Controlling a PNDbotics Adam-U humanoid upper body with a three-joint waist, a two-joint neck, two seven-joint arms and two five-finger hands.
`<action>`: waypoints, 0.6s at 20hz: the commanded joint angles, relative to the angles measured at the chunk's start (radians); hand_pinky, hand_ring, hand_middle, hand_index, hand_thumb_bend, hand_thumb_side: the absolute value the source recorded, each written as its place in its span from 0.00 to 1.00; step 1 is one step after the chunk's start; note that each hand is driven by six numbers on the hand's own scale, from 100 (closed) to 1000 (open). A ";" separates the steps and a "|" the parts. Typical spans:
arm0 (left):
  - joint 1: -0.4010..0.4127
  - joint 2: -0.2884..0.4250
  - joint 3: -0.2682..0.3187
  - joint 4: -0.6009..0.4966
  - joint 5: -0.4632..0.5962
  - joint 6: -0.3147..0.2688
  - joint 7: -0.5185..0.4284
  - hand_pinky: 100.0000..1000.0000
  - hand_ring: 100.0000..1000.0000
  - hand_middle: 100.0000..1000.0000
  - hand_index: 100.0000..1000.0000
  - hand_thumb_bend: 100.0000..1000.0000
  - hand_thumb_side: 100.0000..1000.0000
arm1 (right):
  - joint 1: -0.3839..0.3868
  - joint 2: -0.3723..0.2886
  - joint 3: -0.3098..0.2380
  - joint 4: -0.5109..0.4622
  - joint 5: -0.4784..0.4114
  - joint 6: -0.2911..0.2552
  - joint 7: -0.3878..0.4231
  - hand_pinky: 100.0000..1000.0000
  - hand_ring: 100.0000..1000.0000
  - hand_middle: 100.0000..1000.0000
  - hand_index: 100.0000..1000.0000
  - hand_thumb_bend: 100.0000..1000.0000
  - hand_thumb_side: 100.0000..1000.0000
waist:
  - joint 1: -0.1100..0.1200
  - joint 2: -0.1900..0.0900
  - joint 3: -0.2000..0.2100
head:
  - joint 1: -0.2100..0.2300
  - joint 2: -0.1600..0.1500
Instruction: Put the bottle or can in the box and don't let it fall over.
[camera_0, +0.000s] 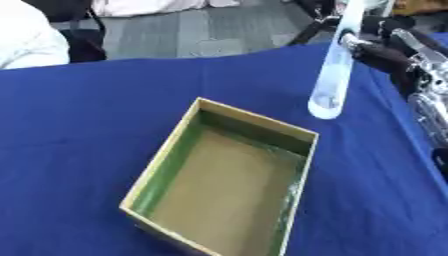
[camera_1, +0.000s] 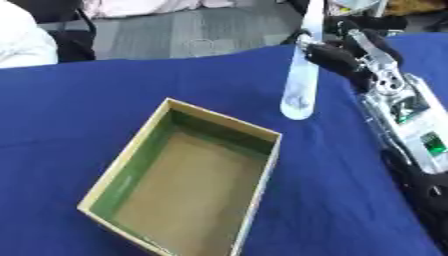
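A clear slim bottle (camera_0: 335, 70) hangs in the air, tilted a little, its base toward me above the blue cloth just past the box's far right corner. My right hand (camera_1: 337, 52) comes in from the upper right and is shut on the bottle's upper part, fingers curled round it. The open cardboard box (camera_0: 294, 131) lies on the table in the middle, with green inner walls and a brown floor, nothing inside it. My left hand shows in neither view.
The blue tablecloth (camera_0: 79, 130) covers the table. Its far edge runs along the top, with grey floor beyond it. A person in white (camera_0: 26, 40) sits at the far left corner. My right forearm (camera_1: 402, 120) lies along the right side.
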 joint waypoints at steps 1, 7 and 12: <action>-0.013 0.016 0.001 -0.020 0.003 -0.001 -0.003 1.00 1.00 1.00 0.77 0.00 0.55 | -0.027 -0.015 -0.003 0.001 0.008 0.001 0.009 1.00 1.00 1.00 1.00 0.00 0.35 | -0.003 -0.013 0.002 | -0.003 -0.018; -0.017 0.016 0.000 -0.020 0.004 -0.002 -0.005 1.00 1.00 1.00 0.77 0.00 0.55 | -0.033 -0.029 0.003 0.011 -0.005 -0.004 0.022 1.00 1.00 1.00 1.00 0.00 0.35 | -0.005 -0.009 0.007 | -0.005 -0.025; -0.020 0.016 -0.002 -0.020 0.006 -0.002 -0.008 1.00 1.00 1.00 0.77 0.00 0.55 | -0.043 -0.032 0.005 0.022 -0.011 -0.009 0.024 1.00 1.00 1.00 1.00 0.00 0.35 | -0.006 -0.007 0.010 | -0.006 -0.031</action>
